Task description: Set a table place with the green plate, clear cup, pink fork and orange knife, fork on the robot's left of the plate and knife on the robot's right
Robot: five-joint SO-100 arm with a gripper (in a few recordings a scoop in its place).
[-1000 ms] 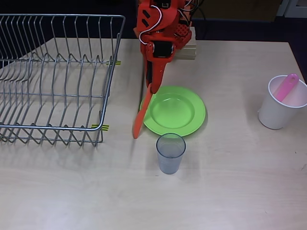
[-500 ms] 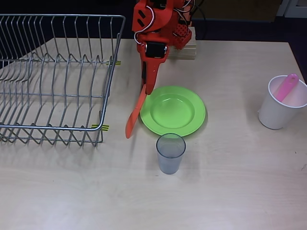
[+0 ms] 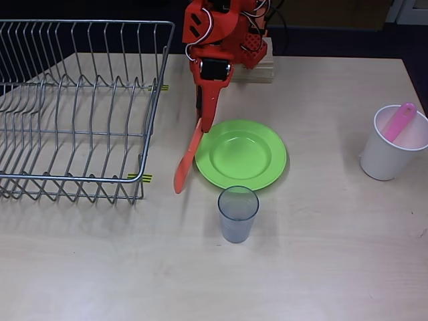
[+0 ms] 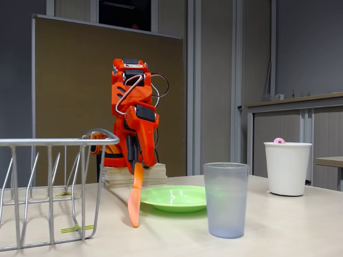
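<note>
The green plate (image 3: 242,155) (image 4: 174,197) lies on the table in front of the arm. In the overhead view the clear cup (image 3: 237,212) (image 4: 225,199) stands upright just below it. My gripper (image 3: 204,124) (image 4: 137,165) is part open around the handle of the orange knife (image 3: 186,162) (image 4: 134,202). The knife hangs blade down just left of the plate's rim, with its tip at or just above the table. The pink fork (image 3: 400,122) (image 4: 279,141) stands in a white cup (image 3: 388,150) (image 4: 287,167) at the right edge of the table.
A wire dish rack (image 3: 77,110) (image 4: 48,182) fills the table's left side, close to the knife. The arm's wooden base block (image 3: 257,67) sits at the back. Bare tabletop spreads between the plate and the white cup and along the front.
The gripper has carried the knife a little to the left in the overhead view, from over the plate's left rim to just clear of it. In the last half second it barely moved.
</note>
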